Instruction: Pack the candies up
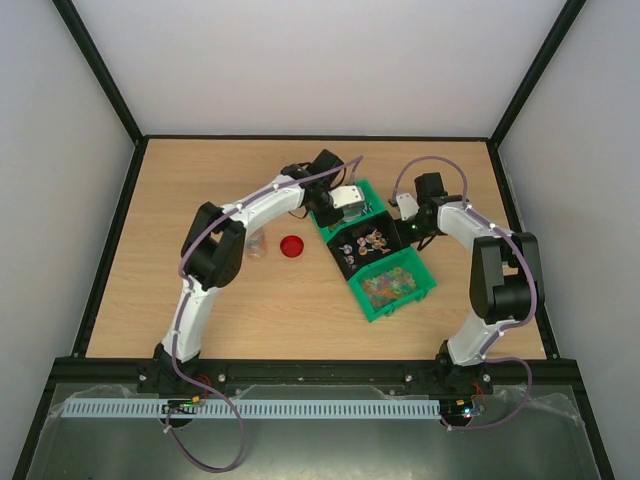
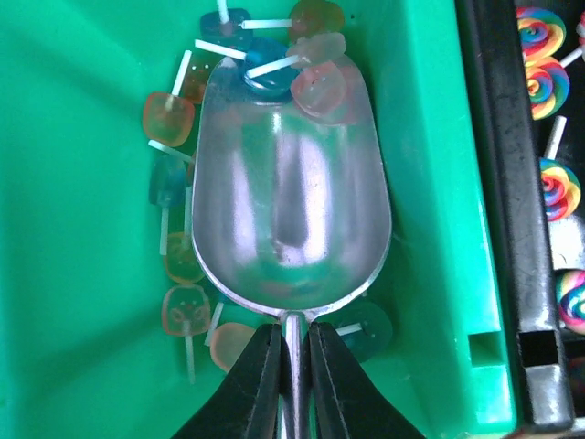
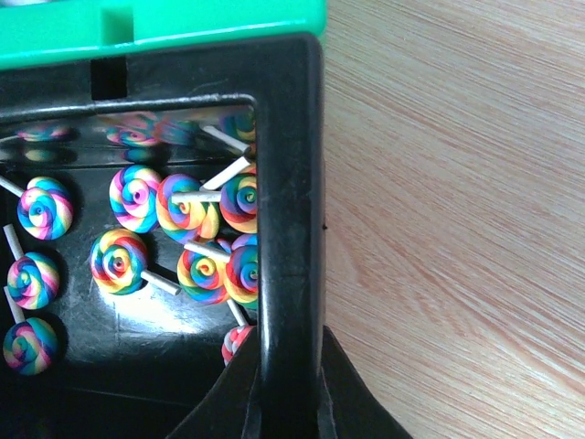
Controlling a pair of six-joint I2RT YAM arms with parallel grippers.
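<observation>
Many candies lie in the green bin, upper middle and left of the frame, around our scoop. We judge them light, hard, slippery: scoop them, don't pinch. Our left gripper clamps its handle; our right gripper clamps the black bin wall.

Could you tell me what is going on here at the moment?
The left hand grips the silver scoop by its handle, its bowl lying in a green bin among square lollipops, a few at its tip. The right hand clamps the side wall of the black tray holding swirl lollipops. A second green bin of small mixed candies sits nearer the arms.
</observation>
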